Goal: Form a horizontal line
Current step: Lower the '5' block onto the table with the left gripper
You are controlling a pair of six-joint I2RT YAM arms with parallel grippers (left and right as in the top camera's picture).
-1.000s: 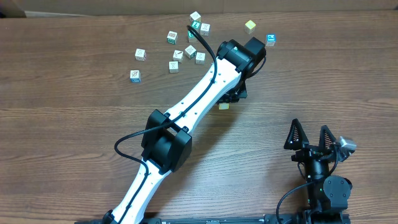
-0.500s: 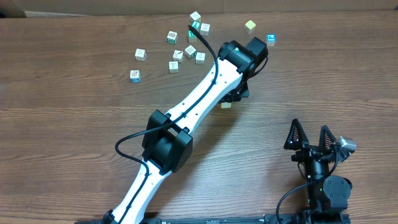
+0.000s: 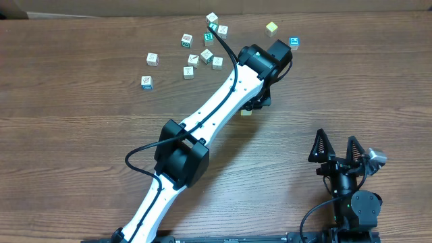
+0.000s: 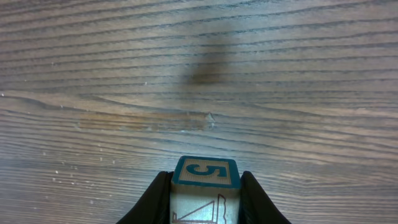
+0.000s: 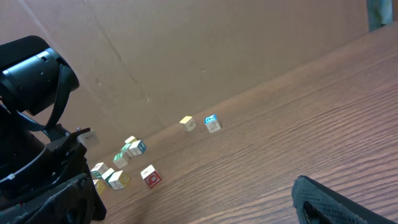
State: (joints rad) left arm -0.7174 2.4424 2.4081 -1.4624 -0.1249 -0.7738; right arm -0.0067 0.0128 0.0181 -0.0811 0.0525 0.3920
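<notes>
Work on the line has hardly begun. No row of cubes shows anywhere on the table (image 3: 81, 135), and no two cubes sit edge to edge.

The left gripper (image 4: 205, 182) has its fingers (image 4: 152, 202) closed tight on one pale cube (image 4: 205, 193) with a blue 5 on top. From above, that cube peeks out under the arm near the middle of the table, a bit toward 1 o'clock. It is over bare wood and well apart from the others. It does not touch the wood.

The loose cubes (image 3: 200, 55) lie scattered at 12 o'clock, most in a small bunch toward 11. A yellow one (image 3: 271, 28) and a blue-marked one (image 3: 294, 42) are off toward 1 o'clock.

The right gripper (image 3: 335, 150) sits at 5 o'clock with its fingers wide apart and nothing in them.

I think this cube may be the first of the row. It has to be put down, and then more cubes must be brought and set right next to it, side by side
</notes>
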